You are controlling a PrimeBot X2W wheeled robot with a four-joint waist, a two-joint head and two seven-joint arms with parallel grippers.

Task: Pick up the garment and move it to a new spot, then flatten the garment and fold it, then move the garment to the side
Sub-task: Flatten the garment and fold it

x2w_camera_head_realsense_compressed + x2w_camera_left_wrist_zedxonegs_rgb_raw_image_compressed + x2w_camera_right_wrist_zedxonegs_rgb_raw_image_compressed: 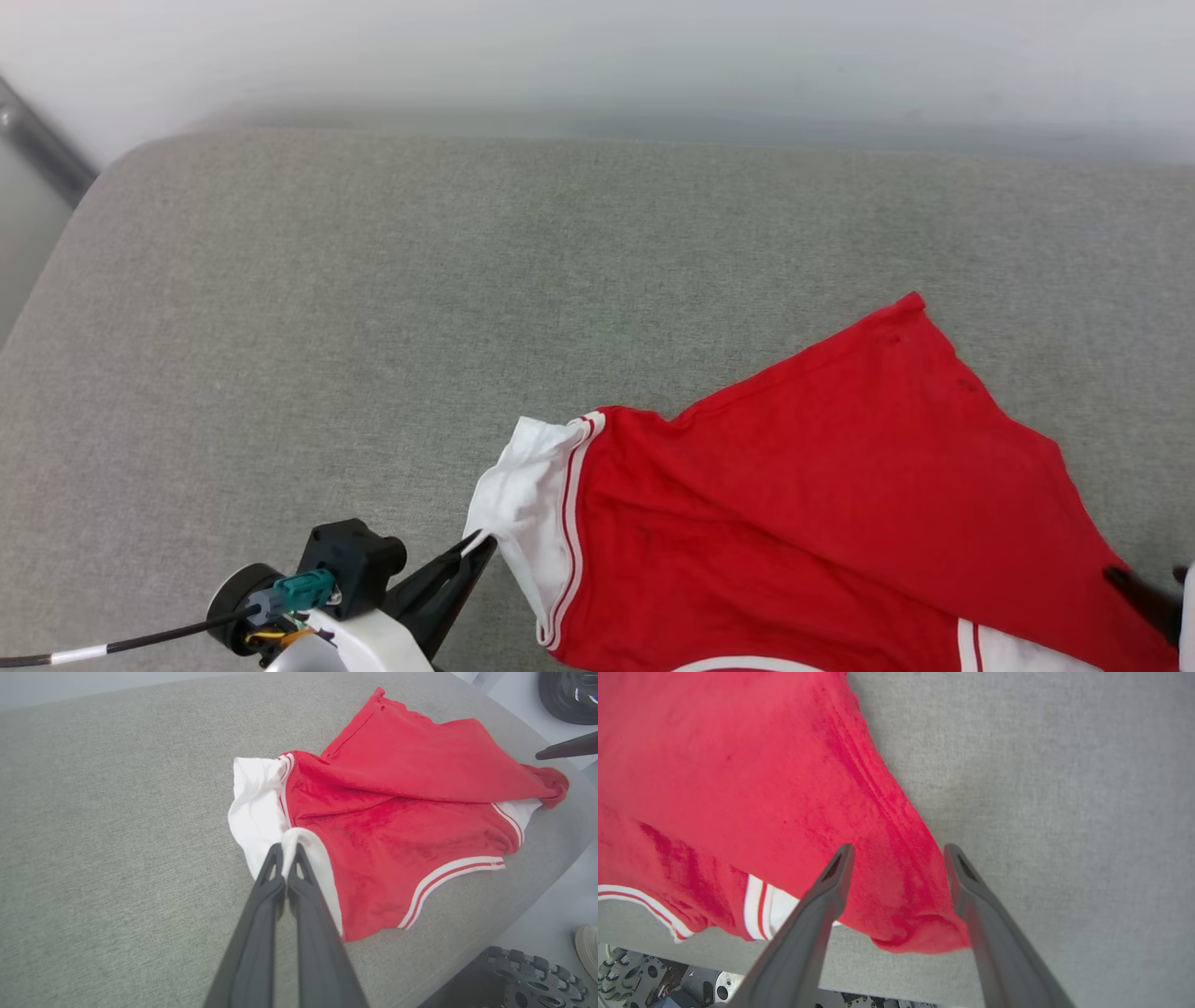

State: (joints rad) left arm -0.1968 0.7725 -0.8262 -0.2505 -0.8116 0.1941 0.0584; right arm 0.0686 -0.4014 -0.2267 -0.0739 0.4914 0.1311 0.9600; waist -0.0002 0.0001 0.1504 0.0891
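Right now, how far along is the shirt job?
Done, probably: the shirt lies on the grey cushion, not lifted. In hand: flattening; the left end effector is shut on the white sleeve, the right end effector stands open astride a red corner. Left: the cloth is rumpled with a flap doubled over, so smoothing, folding and moving aside remain.

Your left jaws were clamped shut on the garment (794,485), their fingers (446,581) angled up-right in the head view, your right jaws stood wide apart.
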